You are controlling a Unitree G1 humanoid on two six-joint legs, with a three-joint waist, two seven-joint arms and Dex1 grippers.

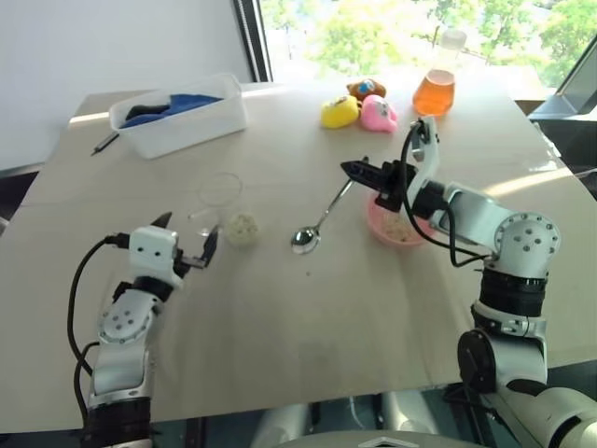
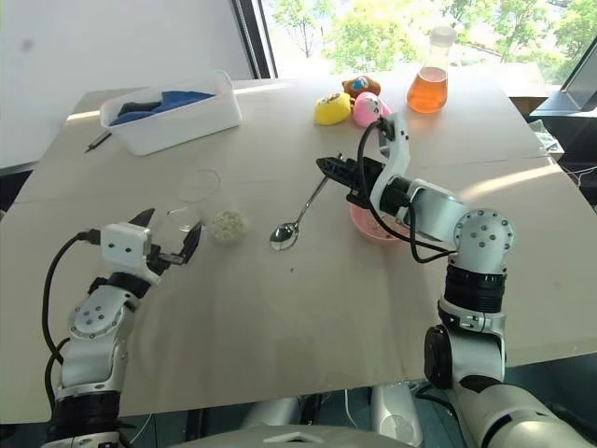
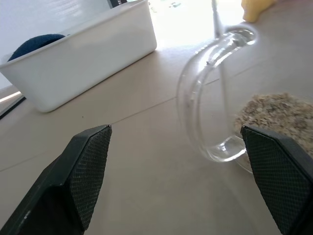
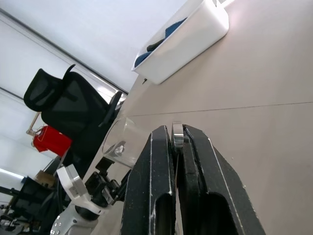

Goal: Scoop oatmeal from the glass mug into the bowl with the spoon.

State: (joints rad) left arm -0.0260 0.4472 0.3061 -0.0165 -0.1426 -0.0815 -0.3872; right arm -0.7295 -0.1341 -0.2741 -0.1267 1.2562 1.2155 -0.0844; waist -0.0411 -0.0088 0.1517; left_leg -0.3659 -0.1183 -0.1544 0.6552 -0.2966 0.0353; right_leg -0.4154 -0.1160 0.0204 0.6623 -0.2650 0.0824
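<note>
Fingers of the left gripper (image 1: 189, 245) are spread wide and grasp nothing; those of the right gripper (image 1: 353, 171) are clenched on the handle of the spoon (image 1: 322, 220).

Left eye view: the glass mug (image 1: 221, 198) is seen standing upright on the table (image 1: 308, 317), just beyond the left fingertips, its handle turned toward them. A small heap of oatmeal (image 1: 243, 227) lies at the bottom of the mug and close ahead of the inner left finger. The spoon slants down from the right fingers, its oval end low over the table or resting on it, between the heap and the bowl (image 1: 396, 227). The bowl sits directly beneath the right hand, and pale flakes are seen inside it.

Right eye view: the same layout is shown; the spoon's oval end appears empty.

Left wrist view: the mug is shown upright, its handle between the two spread fingers (image 3: 88, 169), with oatmeal inside it, near the far finger.

Right wrist view: the spoon's handle is pinched between the closed fingers (image 4: 156, 196); the mug is seen well beyond them.

Progress, as judged: some oatmeal is already in the bowl, yet a heap remains in the mug to be scooped.
</note>
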